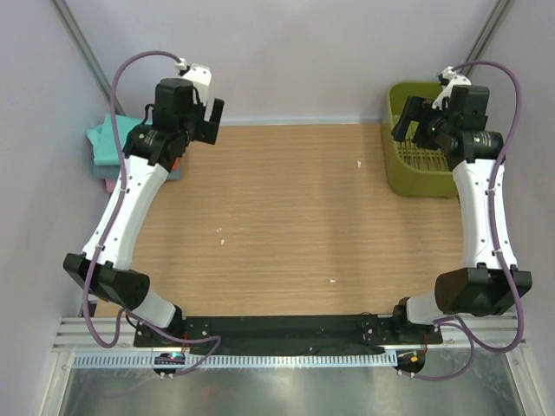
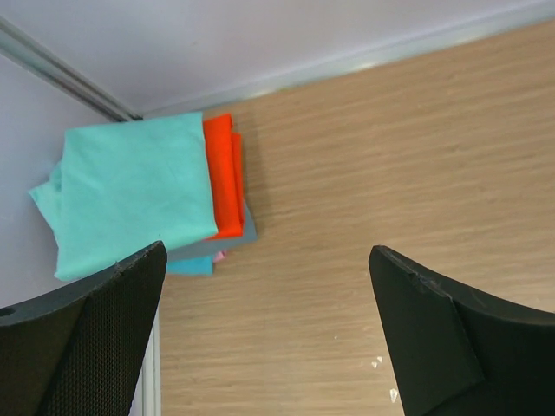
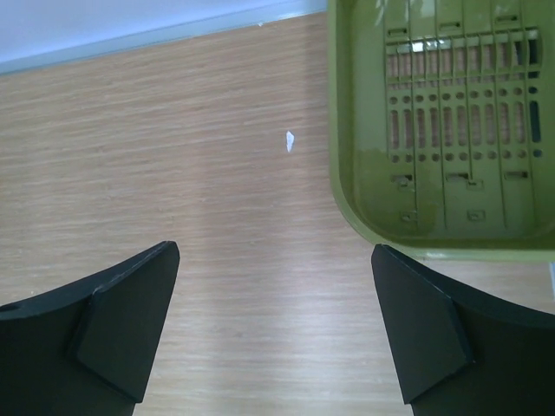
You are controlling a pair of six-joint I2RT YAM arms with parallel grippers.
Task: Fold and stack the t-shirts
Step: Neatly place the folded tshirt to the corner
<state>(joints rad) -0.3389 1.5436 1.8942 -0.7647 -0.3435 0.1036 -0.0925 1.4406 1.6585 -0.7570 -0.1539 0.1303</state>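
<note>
A stack of folded t-shirts lies at the table's far left corner: a mint-green one on top, an orange one under it, then grey-teal, with a sliver of pink. The stack also shows in the top view, partly hidden by the left arm. My left gripper is open and empty, raised to the right of the stack. My right gripper is open and empty, raised by the basket's left side.
An olive-green plastic basket stands at the far right of the table; its inside shows empty in the right wrist view. Grey walls close the back and sides. Small white specks lie on the wooden tabletop.
</note>
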